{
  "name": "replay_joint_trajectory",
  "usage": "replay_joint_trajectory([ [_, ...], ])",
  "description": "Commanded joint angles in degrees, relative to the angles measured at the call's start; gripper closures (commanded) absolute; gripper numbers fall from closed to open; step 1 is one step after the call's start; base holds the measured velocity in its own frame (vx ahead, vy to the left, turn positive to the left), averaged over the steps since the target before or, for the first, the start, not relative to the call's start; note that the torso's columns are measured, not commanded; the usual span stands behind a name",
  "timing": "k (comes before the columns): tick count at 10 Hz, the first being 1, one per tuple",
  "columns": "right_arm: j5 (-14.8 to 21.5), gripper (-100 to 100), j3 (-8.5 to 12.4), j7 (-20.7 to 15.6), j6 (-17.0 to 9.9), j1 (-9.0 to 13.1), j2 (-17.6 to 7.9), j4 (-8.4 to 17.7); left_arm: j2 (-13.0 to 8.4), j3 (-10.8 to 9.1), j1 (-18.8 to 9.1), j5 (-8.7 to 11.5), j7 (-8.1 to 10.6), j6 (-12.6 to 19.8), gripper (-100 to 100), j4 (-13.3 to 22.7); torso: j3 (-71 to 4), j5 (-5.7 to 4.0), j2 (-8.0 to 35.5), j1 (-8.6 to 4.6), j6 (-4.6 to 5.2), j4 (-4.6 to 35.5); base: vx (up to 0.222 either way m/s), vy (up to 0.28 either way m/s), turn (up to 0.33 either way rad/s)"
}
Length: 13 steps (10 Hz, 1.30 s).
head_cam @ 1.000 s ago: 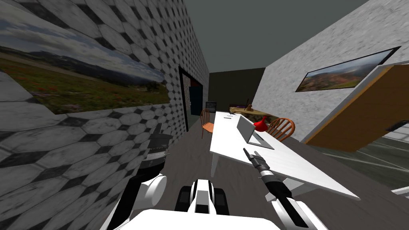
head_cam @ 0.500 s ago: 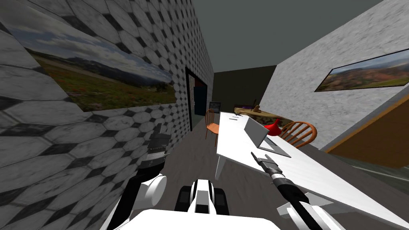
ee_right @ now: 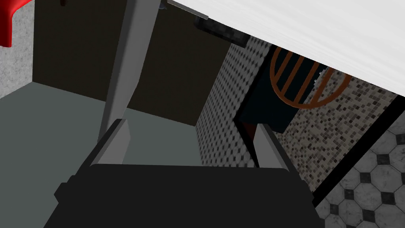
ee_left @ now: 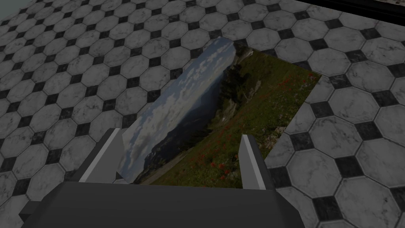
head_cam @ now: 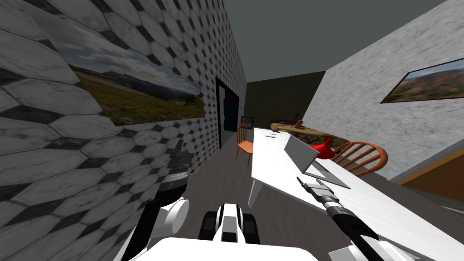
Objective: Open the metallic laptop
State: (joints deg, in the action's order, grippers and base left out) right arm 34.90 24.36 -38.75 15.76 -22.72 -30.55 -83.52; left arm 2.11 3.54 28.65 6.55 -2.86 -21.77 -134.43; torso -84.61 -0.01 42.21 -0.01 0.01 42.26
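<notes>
Head view: laptop (head_cam: 300, 152) ajar; wrist view: R tool (ee_right: 192, 123) fingers apart

Home dining rm: long table (head_cam: 272, 158), chairs (head_cam: 362, 156), wall pics (head_cam: 140, 97).

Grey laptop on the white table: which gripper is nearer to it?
Right. The right gripper hovers over the long white table, just short of the grey half-open laptop; the left gripper is raised beside the black-and-white tiled wall, away from the table.

Hexagon-tiled wall (head_cam: 68, 190) bears a landscape picture (head_cam: 140, 97) — long white table (head_cam: 276, 163), 2 orange chairs (head_cam: 362, 156), dark floor (head_cam: 217, 181).
</notes>
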Motion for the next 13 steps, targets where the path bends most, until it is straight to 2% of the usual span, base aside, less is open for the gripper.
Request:
replay_joint_trajectory([
  [1,2.74,-100,3.42,-3.35,-0.87,0.53,-3.59,4.25,0.0,0.0,0.0,0.0,0.0,0.0,0,0.0,0.02,-0.02,0.04,-0.07,-0.02,0.02,0.041,0.045,0.148],
  [2,2.74,-100,3.42,-3.35,-0.87,0.53,-3.91,4.25,0.0,0.0,0.0,0.0,0.0,0.0,0,0.0,0.04,0.0,0.08,-0.02,0.0,0.03,0.032,0.036,0.053],
  [6,6.81,-100,9.56,-8.14,-2.09,1.16,-11.21,11.08,0.0,0.0,0.0,0.0,0.0,0.0,0,0.0,0.02,0.03,0.04,0.06,-0.01,0.02,0.042,0.047,0.134],
  [7,6.81,-100,9.56,-8.14,-2.09,1.16,-11.51,11.08,0.0,0.0,0.0,0.0,0.0,0.0,0,0.0,0.01,0.01,0.03,0.02,-0.01,0.01,0.037,0.028,0.039],
  [9,8.52,-100,12.15,-10.15,-2.58,1.37,-14.74,13.73,0.0,0.0,0.0,0.0,0.0,0.0,0,0.0,0.08,-0.01,0.13,-0.03,-0.01,0.04,0.035,0.028,0.099],
  [10,8.52,-100,12.15,-10.15,-2.58,1.37,-14.74,13.73,0.0,0.0,0.0,0.0,0.0,0.0,0,0.0,0.05,-0.01,0.08,-0.02,-0.02,0.03,0.03,0.023,0.031],
  [13,10.59,-100,15.18,-12.53,-3.14,1.58,-18.64,16.71,0.0,0.0,0.0,0.0,0.0,0.0,0,0.0,0.04,0.01,0.07,0.03,-0.01,0.03,0.03,0.027,0.08],
])
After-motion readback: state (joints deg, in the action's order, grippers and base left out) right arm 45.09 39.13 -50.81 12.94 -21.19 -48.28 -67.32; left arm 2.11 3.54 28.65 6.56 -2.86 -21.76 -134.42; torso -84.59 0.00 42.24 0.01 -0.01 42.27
